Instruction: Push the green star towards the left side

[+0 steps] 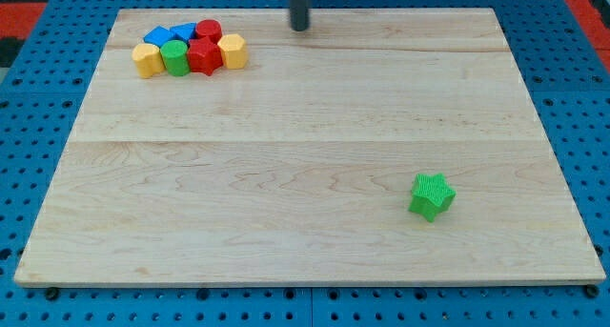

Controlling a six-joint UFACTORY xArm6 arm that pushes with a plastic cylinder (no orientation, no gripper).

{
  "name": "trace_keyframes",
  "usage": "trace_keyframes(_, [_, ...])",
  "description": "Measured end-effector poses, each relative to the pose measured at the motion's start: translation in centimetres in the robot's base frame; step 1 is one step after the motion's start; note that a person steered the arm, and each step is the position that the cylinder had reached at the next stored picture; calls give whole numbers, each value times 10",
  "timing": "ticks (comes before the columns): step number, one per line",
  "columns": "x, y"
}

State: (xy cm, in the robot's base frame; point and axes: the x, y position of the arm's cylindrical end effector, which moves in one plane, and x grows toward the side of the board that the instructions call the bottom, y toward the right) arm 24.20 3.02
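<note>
The green star (432, 195) lies alone on the wooden board (305, 146), toward the view's lower right. My tip (300, 28) is the end of a dark rod near the board's top edge, a little left of centre. It stands far above and to the left of the star and touches no block.
A tight cluster of blocks sits at the board's top left: two blue blocks (170, 33), a red cylinder (209, 30), a red star (202, 56), a green cylinder (174, 56), a yellow block (146, 59) and a yellow hexagon (232, 51). Blue pegboard (38, 127) surrounds the board.
</note>
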Motion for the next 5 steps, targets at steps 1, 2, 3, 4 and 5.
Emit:
trace_keyframes(1, [44,77])
trace_keyframes(2, [89,120])
trace_keyframes(3, [128,121])
trace_keyframes(4, [172,165])
trace_keyframes(5, [221,174])
